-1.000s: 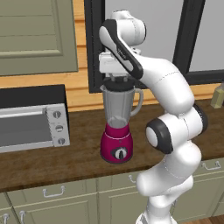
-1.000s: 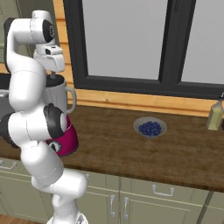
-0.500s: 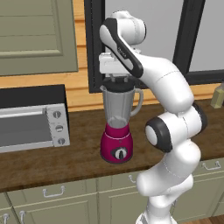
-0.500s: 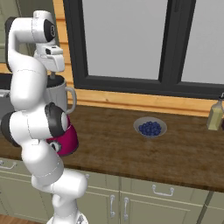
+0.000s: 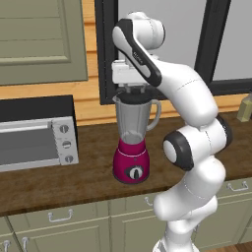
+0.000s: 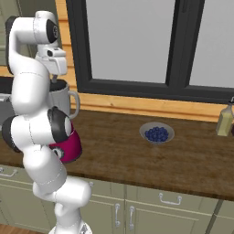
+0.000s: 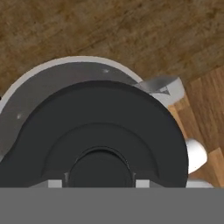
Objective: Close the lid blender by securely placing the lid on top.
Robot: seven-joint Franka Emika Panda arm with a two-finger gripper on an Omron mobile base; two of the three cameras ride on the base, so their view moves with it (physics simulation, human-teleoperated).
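Note:
The blender point(image 5: 132, 142) stands on the wooden counter, a clear greyish jar with a side handle on a magenta base point(image 5: 131, 165) with a round black dial. My gripper point(image 5: 131, 90) points straight down over the jar's mouth, shut on the lid point(image 5: 131, 97), a flat black disc lying level with the rim. Seen from the hand, the lid point(image 7: 100, 131) covers most of the jar's grey rim point(image 7: 65, 65), sitting slightly off-centre, and the handle point(image 7: 168, 89) sticks out to the right. From the right base camera, my arm hides much of the blender point(image 6: 64, 98).
A silver toaster oven point(image 5: 34, 135) stands to the left of the blender. A bowl of blueberries point(image 6: 156, 133) sits mid-counter to the right, and a bottle point(image 6: 225, 119) stands at the far right. A dark-framed window rises behind the counter.

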